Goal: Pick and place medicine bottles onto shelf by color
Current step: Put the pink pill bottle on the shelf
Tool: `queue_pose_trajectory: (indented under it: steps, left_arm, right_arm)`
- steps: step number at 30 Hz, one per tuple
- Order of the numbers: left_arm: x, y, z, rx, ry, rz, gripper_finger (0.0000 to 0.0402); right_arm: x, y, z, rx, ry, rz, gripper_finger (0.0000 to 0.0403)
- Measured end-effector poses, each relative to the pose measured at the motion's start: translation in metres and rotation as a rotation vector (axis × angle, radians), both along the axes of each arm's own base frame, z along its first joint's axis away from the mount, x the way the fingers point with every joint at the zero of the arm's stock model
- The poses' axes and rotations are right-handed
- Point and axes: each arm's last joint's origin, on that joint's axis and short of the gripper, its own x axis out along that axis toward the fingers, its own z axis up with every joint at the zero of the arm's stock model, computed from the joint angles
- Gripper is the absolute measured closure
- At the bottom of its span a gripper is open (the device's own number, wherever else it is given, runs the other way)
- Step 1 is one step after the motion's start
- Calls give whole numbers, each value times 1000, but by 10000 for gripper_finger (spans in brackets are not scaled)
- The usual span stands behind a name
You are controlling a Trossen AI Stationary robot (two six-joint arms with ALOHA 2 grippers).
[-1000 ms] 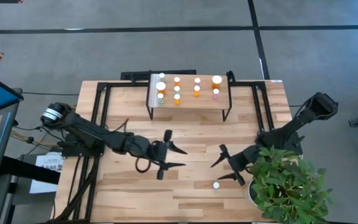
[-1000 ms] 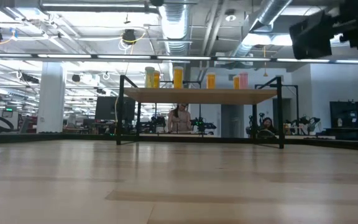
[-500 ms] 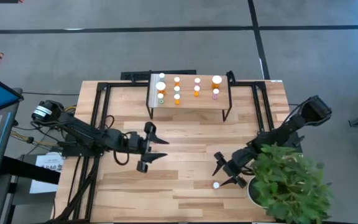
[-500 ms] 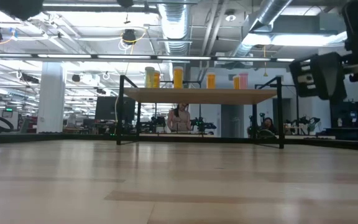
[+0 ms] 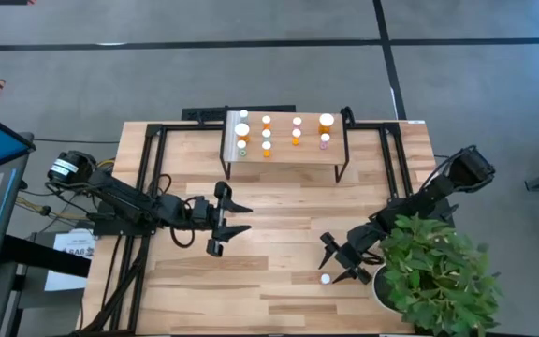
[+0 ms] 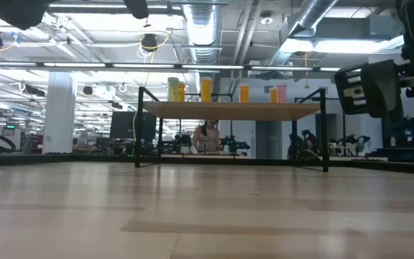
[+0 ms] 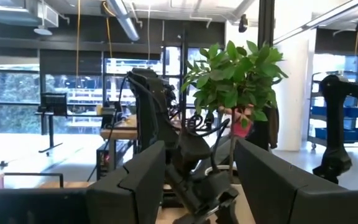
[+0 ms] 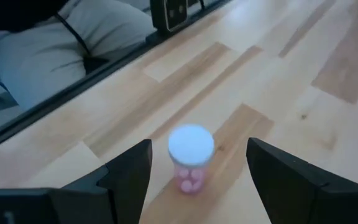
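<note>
Right gripper (image 5: 341,261) lowered nearer pink bottle (image 8: 190,158) (fingers spread).

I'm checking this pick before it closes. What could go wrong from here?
The right tool hangs open over the lone pink bottle, which stands upright between its fingers; an off-centre close might tip the bottle. The potted plant crowds the right arm, so leaves could snag. The shelf already holds many bottles, so placing might knock neighbours.

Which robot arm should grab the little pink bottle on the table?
The right one, probably. The right gripper is open and just above the pink bottle, which stands upright between its fingers in the right wrist view. The left gripper is open too, but farther away.
</note>
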Motion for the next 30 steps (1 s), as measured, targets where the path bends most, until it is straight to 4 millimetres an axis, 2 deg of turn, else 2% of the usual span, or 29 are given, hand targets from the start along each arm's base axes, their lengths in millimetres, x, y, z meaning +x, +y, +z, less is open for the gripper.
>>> queue_pose_trajectory:
  steps: [5, 13, 20, 23, 30]
  left_arm:
    - [0, 0, 0, -1, 2, 0, 219]
    - [0, 0, -1, -3, 13, -2, 219]
    - [1, 0, -3, -18, 35, -8, 219]
    - [1, 0, -3, -18, 35, -8, 219]
    - [1, 0, -3, -18, 36, -9, 219]
  right_arm:
    - [6, 2, -12, -10, 42, 14, 122]
    - [18, 8, -14, -11, 46, 19, 122]
    - [18, 9, -13, 1, 48, 36, 126]
    - [18, 9, -13, 1, 51, 35, 142]
    - [18, 9, -13, 1, 52, 35, 214]
